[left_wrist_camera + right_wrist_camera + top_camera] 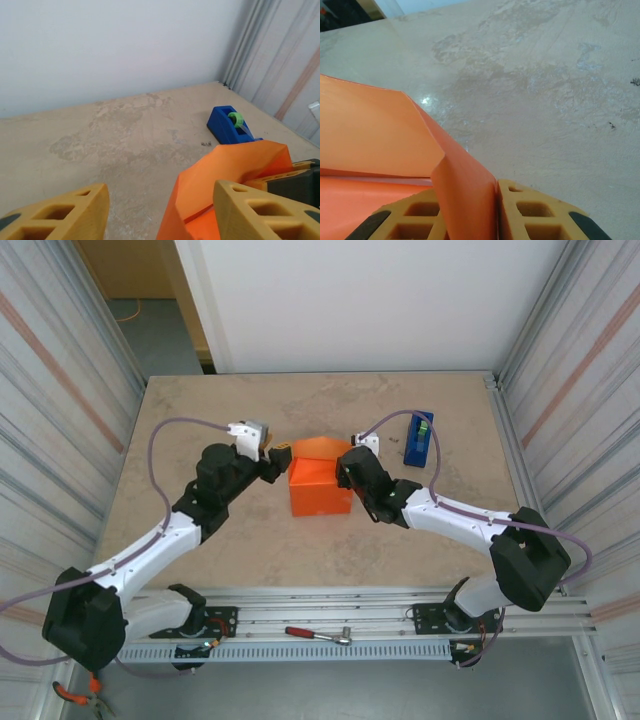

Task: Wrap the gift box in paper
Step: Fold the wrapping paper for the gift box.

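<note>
The orange paper (320,488) is folded around a squarish block at the table's middle; the gift box itself is hidden under it. A loose flap (318,448) stands up at the package's far side. My left gripper (283,453) is open at the far left corner of the package; in the left wrist view the paper (232,165) rises by the right finger, with the left gripper (160,195) wide apart. My right gripper (348,456) is at the far right corner, and in its wrist view the right gripper (496,190) is shut on a fold of the paper (380,135).
A blue tape dispenser (418,438) with a green roll stands at the far right, the same tape dispenser (231,125) lying beyond the package in the left wrist view. A red-handled tool (318,635) lies on the front rail. Corrugated walls close in both sides.
</note>
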Controlling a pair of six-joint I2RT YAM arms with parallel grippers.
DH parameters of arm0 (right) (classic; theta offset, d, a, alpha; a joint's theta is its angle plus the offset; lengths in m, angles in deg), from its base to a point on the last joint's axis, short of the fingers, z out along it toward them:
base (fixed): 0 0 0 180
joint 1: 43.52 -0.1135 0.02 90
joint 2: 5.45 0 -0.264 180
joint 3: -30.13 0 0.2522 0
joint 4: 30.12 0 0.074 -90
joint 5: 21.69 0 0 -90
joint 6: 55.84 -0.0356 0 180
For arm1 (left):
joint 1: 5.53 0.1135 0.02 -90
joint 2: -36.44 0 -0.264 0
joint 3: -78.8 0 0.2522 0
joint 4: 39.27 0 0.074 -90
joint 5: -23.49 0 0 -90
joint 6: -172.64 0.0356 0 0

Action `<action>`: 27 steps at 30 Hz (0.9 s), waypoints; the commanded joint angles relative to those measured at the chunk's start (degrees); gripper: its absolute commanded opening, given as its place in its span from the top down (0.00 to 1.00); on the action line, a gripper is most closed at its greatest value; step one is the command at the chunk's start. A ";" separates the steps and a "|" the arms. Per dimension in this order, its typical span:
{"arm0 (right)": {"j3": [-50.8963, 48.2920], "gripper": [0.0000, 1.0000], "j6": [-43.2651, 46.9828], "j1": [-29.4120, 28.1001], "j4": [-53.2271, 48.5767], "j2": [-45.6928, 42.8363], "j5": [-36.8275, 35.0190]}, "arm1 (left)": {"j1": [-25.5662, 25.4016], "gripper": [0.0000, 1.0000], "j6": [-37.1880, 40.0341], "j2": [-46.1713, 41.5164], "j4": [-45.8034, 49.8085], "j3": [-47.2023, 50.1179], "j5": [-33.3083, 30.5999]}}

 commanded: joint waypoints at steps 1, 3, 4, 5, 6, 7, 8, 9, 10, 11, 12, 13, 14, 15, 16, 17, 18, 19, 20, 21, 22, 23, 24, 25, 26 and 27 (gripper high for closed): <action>-1.90 0.76 -0.54 -0.14 -7.27 1.63 0.51 | -2.30 0.40 -3.23 -1.36 -4.45 2.73 -4.91; -1.97 0.76 -0.53 -0.12 -7.27 1.73 0.62 | -4.29 0.38 -3.63 -0.52 -5.74 3.87 -7.03; -2.02 0.76 -0.53 -0.14 -7.33 1.90 0.60 | -5.08 0.37 -3.64 0.09 -6.27 4.00 -7.79; -1.92 0.76 -0.53 -0.12 -7.32 1.97 0.78 | -5.83 0.36 -3.64 0.99 -6.79 4.10 -8.53; -1.89 0.77 -0.54 -0.12 -7.35 1.99 0.77 | -6.42 0.36 -3.65 1.88 -7.49 4.09 -9.16; -1.90 0.77 -0.61 -0.14 -7.36 1.95 0.88 | -6.81 0.36 -3.56 2.67 -8.05 3.99 -9.56; -1.90 0.77 -0.62 -0.13 -7.41 1.88 0.84 | -7.23 0.35 -3.40 3.62 -8.53 3.76 -10.22; -1.90 0.77 -0.62 -0.15 -7.45 1.81 0.89 | -7.39 0.35 -3.22 4.57 -8.99 3.45 -10.78; -1.90 0.77 -0.53 -0.12 -7.53 1.62 0.84 | -7.40 0.35 -3.20 5.45 -9.43 3.19 -10.90; -1.89 0.77 -0.53 -0.13 -7.51 1.56 0.80 | -7.48 0.35 -2.88 6.49 -9.84 2.81 -11.15; -2.05 0.77 -0.53 -0.12 -7.63 1.45 0.68 | -7.65 0.35 -2.54 7.48 -10.21 2.41 -11.52; -1.92 0.77 -0.53 -0.12 -7.70 1.39 0.71 | -7.66 0.35 -2.24 8.12 -10.51 2.19 -11.84; -1.93 0.77 -0.53 -0.12 -7.71 1.32 0.71 | -7.71 0.35 -2.17 8.94 -11.03 2.02 -12.19; -1.90 0.78 -0.54 -0.14 -7.80 1.33 0.63 | -7.79 0.35 -1.98 9.64 -11.53 1.90 -12.22; -1.90 0.78 -0.53 -0.12 -7.84 1.36 0.69 | -7.83 0.35 -1.80 10.41 -11.86 1.69 -12.53; -1.98 0.78 -0.53 -0.17 -7.86 1.31 0.71 | -7.96 0.35 -1.67 11.20 -12.09 1.47 -12.81; -1.97 0.78 -0.54 -0.13 -7.88 1.37 0.66 | -7.97 0.35 -1.55 11.99 -12.34 1.22 -13.12; -2.05 0.78 -0.49 -0.17 -7.89 1.28 0.67 | -8.13 0.34 -1.33 12.80 -12.48 1.03 -13.72; -1.98 0.78 -0.51 -0.17 -7.84 1.28 0.79 | -8.25 0.34 -1.22 13.64 -12.72 0.70 -14.51; -1.94 0.78 -0.51 -0.12 -7.89 1.20 0.79 | -8.35 0.34 -1.10 14.32 -12.93 0.50 -15.30; -1.76 0.78 -0.45 -0.17 -8.11 1.03 0.80 | -8.57 0.34 -0.85 15.17 -13.02 0.33 -16.29; -1.51 0.78 -0.29 -0.12 -8.27 0.85 0.75 | -8.91 0.35 -0.56 15.89 -12.86 0.01 -17.96; -1.20 0.78 -0.06 -0.06 -8.53 0.65 0.80 | -9.27 0.35 -0.34 16.52 -12.47 -0.17 -19.40; -0.69 0.77 0.21 0.11 -9.00 0.31 1.23 | -9.82 0.35 -0.02 17.04 -12.12 -0.29 -21.20; -0.09 0.77 0.58 0.42 -9.41 -0.12 1.74 | -10.47 0.36 0.31 17.46 -11.61 -0.38 -22.91; 0.46 0.75 1.04 0.60 -9.75 -0.76 2.21 | -10.96 0.36 0.76 17.71 -11.16 -0.49 -24.48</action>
